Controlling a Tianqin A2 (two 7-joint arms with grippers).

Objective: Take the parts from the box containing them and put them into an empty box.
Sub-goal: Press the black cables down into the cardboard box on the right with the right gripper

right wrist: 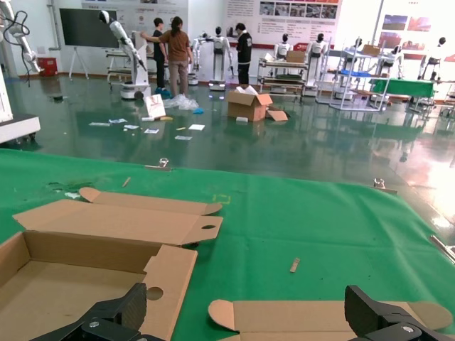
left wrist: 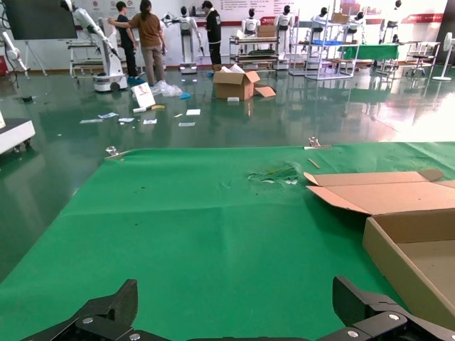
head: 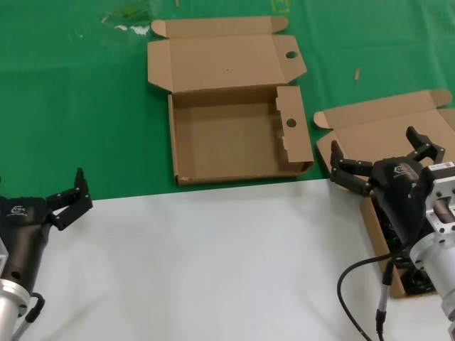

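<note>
While both arms sit low at the near table (head: pixel 213 263) edge, the head view shows the right pincer (head: pixel 387 165) spread wide, holding nothing, above the plain source box (head: pixel 355 145) at the right. Black cords (head: pixel 416 280) barely show inside it, mostly hidden behind the arm. The empty holed box (head: pixel 234 138) lies open mid-table on green cloth (head: pixel 71 106). Left pincer (head: pixel 67 199) splayed, idle, near the left edge.

Left wrist view: left pincer (left wrist: pixel 234 312) fingers wide apart, nothing between; a corner of the holed box (left wrist: pixel 405 263) off to one side.

Right wrist view: right pincer (right wrist: pixel 256 316) released; source box lid (right wrist: pixel 327 312) just beneath, holed box (right wrist: pixel 85 277) beyond.

Risk, as judged: cords are thin, coiled, crowded; a descent could snag several coils or a loose plug end, dragging extras out. The fingers may also clip the box wall or lid, shifting the light cardboard.
</note>
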